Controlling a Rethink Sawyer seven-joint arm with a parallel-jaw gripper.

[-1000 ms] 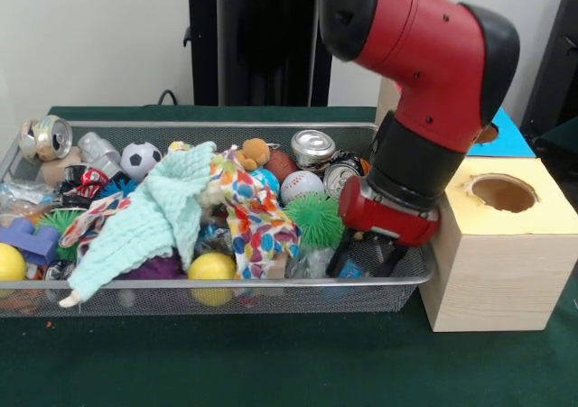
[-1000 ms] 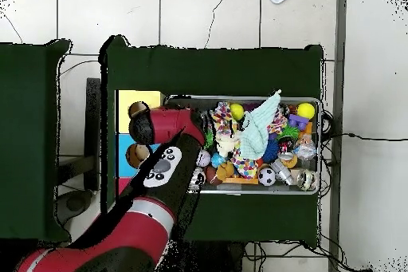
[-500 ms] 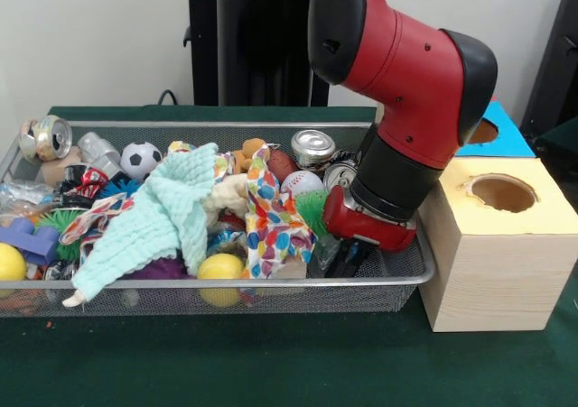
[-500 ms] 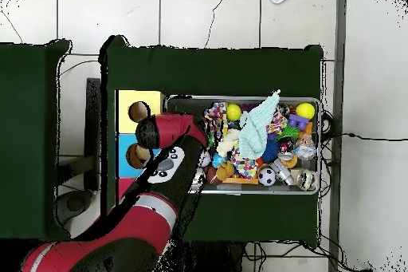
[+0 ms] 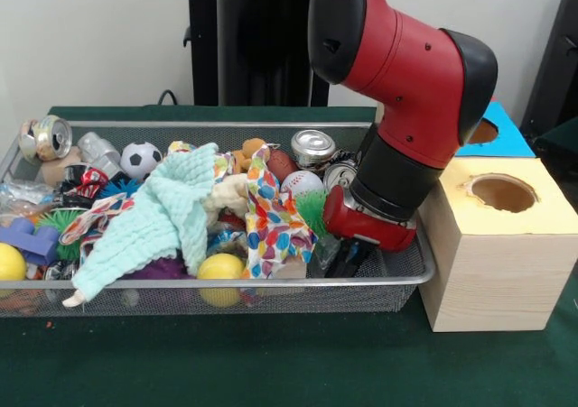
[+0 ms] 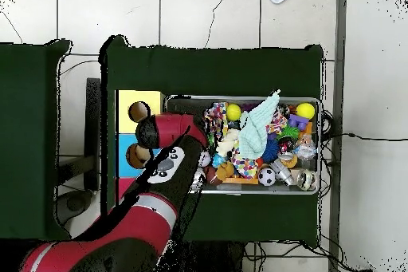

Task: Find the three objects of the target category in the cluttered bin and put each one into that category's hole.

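At the bin's end beside the boxes: the pincer [image 5: 348, 261] reaches down inside the wire mesh bin [image 5: 271, 285], its dark tips low behind the front rim.
Pincer state: it has been closed, but I cannot tell if it holds anything; the red wrist and the mesh hide it.
Nearest objects: a green spiky ball [image 5: 312, 210] just beside the wrist, a baseball [image 5: 301, 183] and two silver cans [image 5: 313, 145] behind it.
Middle of bin: a colourful spotted cloth [image 5: 271, 222] and a mint green knitted cloth [image 5: 158, 222] lie over the pile; a yellow ball [image 5: 215, 268] rests at the front rim.
Far end of bin: a small soccer ball [image 5: 139, 159], a tilted can [image 5: 50, 137], a purple block [image 5: 27, 241].
Boxes: a wooden box with yellow top and round hole [image 5: 501, 192] touches the bin; a blue-topped box [image 5: 499, 134] stands behind it.
Support: a dark green table [image 5: 271, 362].
Overhead view: the red arm [image 6: 163, 157] covers that end of the bin.
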